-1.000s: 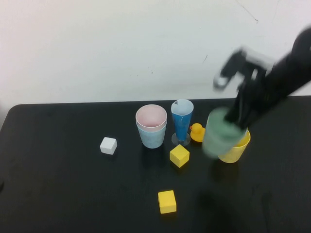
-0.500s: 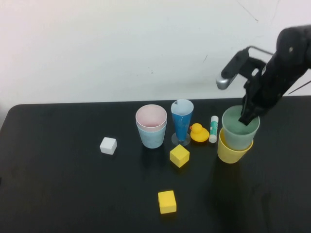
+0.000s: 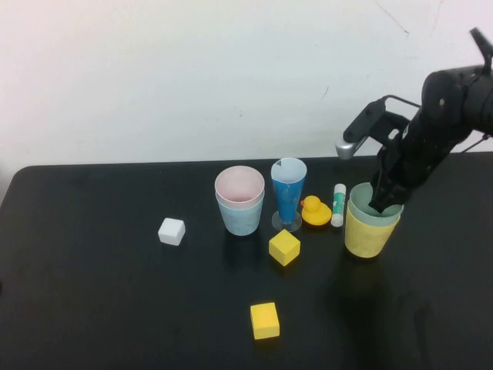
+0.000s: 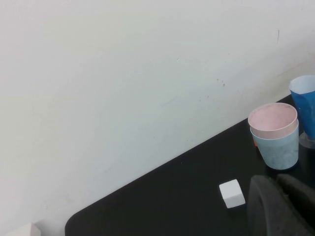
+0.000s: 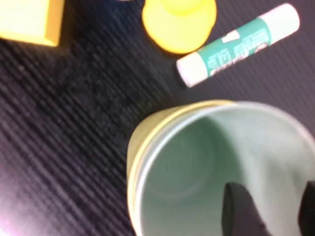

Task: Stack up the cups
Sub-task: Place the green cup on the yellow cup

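Nesting step, right side: the mint green cup [image 3: 374,203] now sits seated inside the yellow cup [image 3: 370,233], only its rim showing. My right gripper [image 3: 383,202] hangs at that rim, one finger inside; it has let go. Pink cup [image 3: 239,187] sits in the light blue cup [image 3: 242,216] at table centre. Next, I judge: lift clear, then join the two pairs. Left gripper [image 4: 283,206] parked at the table's left, jaws shut.

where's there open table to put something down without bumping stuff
Bare black table lies left of the small white cube, near the parked left gripper. It is crowded from the pink-in-blue plastic cups to the right gripper over the green-in-yellow cups.
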Robot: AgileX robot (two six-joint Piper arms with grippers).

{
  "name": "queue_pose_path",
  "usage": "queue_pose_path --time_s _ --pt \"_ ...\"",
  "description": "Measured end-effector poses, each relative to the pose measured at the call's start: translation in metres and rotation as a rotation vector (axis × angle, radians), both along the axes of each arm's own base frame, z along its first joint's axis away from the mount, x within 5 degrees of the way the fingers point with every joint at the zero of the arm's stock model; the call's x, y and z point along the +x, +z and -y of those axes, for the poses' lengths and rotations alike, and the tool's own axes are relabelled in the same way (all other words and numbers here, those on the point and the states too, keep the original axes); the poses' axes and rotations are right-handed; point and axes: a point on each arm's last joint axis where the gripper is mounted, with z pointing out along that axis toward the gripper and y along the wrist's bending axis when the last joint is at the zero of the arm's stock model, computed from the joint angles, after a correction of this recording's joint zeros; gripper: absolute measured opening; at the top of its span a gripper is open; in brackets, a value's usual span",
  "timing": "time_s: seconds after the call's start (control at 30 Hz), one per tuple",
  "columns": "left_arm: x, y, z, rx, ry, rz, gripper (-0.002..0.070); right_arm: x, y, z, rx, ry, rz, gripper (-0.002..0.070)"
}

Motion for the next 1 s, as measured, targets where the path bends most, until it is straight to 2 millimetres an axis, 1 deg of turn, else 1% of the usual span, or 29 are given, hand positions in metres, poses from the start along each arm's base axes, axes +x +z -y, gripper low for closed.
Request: queue_pose_path --time_s 0.2,0.33,0.43,0.53,0.63,0.73,1.0 --pt "0.000 0.000 0.000 0.000 0.000 0.000 0.0001 0.007 -0.020 -0.002 0.002 -0.006 0.011 0.0258" --pt "0.000 0.000 0.000 0.000 0.000 0.000 0.0001 0.008 -0.030 -0.002 -0.002 -0.006 -0.002 0.0206" --pt "0.000 0.000 0.000 0.000 0.000 0.000 0.0001 0.008 -0.031 -0.002 -0.003 -0.006 -0.005 0.0183" --pt "0.000 0.000 0.000 0.000 0.000 0.000 0.0001 0.008 -0.025 -0.002 -0.009 -0.003 -0.030 0.0175" --pt "0.000 0.000 0.000 0.000 0.000 0.000 0.0001 0.009 -0.014 -0.003 -0.014 0.001 -0.066 0.0179" --pt "0.000 0.000 0.000 -0.001 0.000 0.003 0.0001 0.010 -0.002 -0.005 0.001 -0.002 -0.097 0.0199" --pt "0.000 0.000 0.000 -0.001 0.000 0.003 0.0001 0.016 0.034 -0.012 0.054 0.000 -0.101 0.0334"
